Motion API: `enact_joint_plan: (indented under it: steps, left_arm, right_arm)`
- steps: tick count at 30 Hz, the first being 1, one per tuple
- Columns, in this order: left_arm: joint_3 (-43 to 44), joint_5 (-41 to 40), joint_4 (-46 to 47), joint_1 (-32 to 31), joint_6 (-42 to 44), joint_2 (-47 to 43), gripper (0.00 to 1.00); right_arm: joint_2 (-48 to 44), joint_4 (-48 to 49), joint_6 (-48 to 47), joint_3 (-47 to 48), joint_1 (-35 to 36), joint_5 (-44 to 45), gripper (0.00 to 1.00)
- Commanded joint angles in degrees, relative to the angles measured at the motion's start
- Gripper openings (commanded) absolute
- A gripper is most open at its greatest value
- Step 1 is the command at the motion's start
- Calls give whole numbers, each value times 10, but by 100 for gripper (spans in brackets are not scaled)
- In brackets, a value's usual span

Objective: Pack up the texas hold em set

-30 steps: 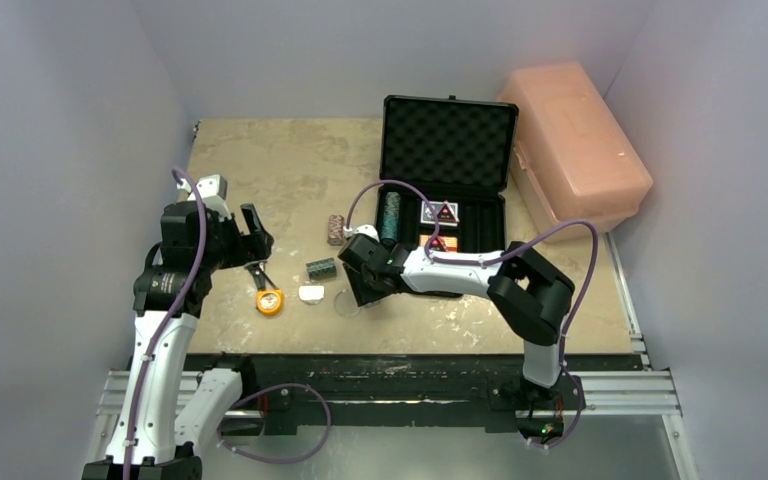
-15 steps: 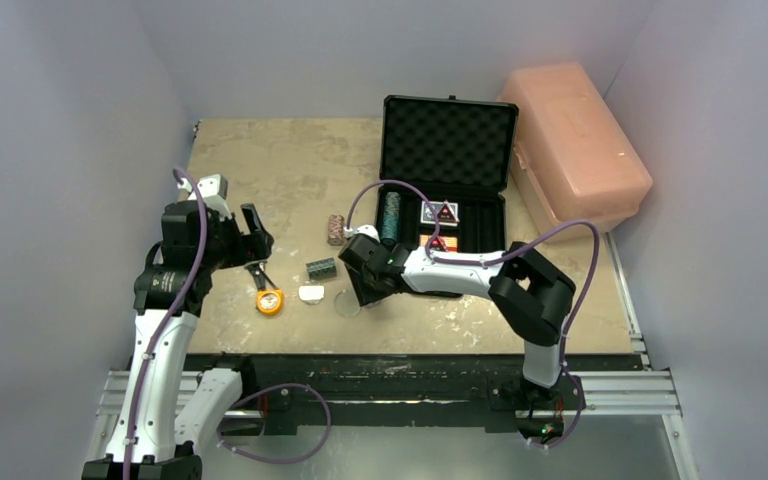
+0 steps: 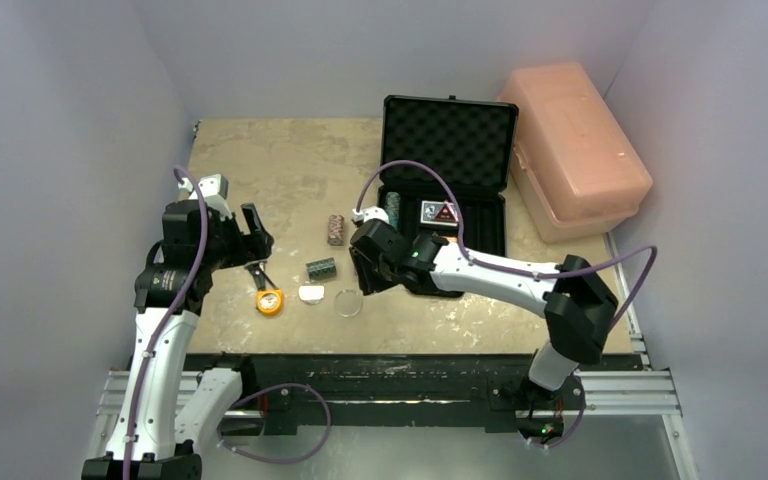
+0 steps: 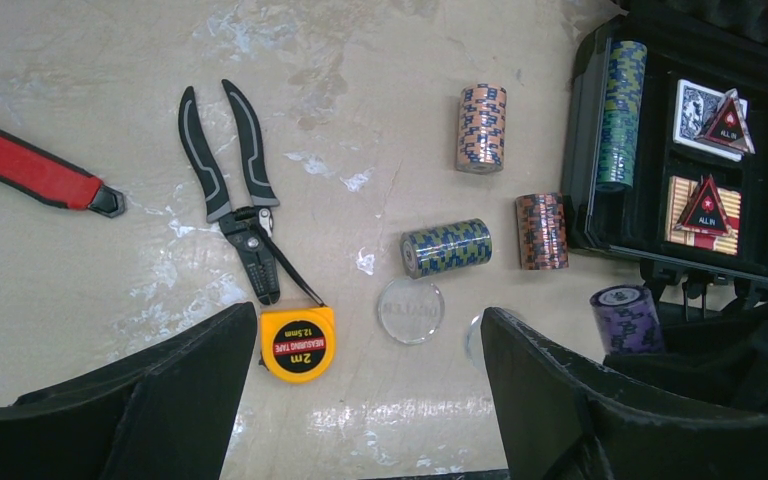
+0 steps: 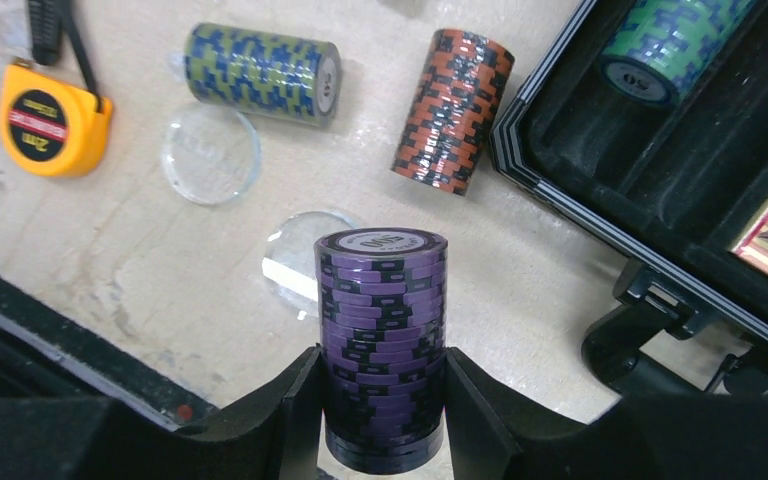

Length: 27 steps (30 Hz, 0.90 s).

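The black briefcase (image 3: 448,140) lies open at the back of the table, with a green chip stack (image 4: 620,110) and two card decks (image 4: 705,118) in its tray. My right gripper (image 5: 381,390) is shut on a purple chip stack (image 5: 381,300), held above the table left of the case's front corner (image 3: 365,268). A teal stack (image 4: 446,247), a brown stack (image 4: 542,231) and a pinkish stack (image 4: 482,127) lie on the table. Two clear discs (image 5: 210,153) (image 5: 295,250) lie close by. My left gripper (image 4: 368,330) is open and empty above the tape measure.
An orange tape measure (image 4: 298,344), black pliers (image 4: 230,190) and a red-handled tool (image 4: 30,172) lie left of the chips. A big pink plastic box (image 3: 572,145) stands right of the case, against the wall.
My right arm has swung its elbow out to the right and its gripper has risen with the purple stack. The left arm has not moved.
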Motion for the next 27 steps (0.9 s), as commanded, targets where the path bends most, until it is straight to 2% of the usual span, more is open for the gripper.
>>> enact_joint_plan:
  steps: [1, 6, 19, 23, 27]
  left_arm:
    - [7, -4, 1, 3, 11, -4, 82]
    - [7, -5, 1, 3, 11, -6, 82]
    - [5, -3, 0, 3, 11, -10, 82]
    - [4, -2, 2, 2, 11, -14, 82]
    - [5, 0, 2, 3, 11, -11, 82]
  right_arm:
    - [-53, 6, -3, 41, 3, 11, 0]
    - [-67, -15, 11, 71, 3, 55, 0]
    - [-110, -81, 69, 99, -6, 284, 0]
    - [-136, -75, 62, 72, -35, 271, 0]
    - [-175, -5, 38, 16, -114, 142, 0]
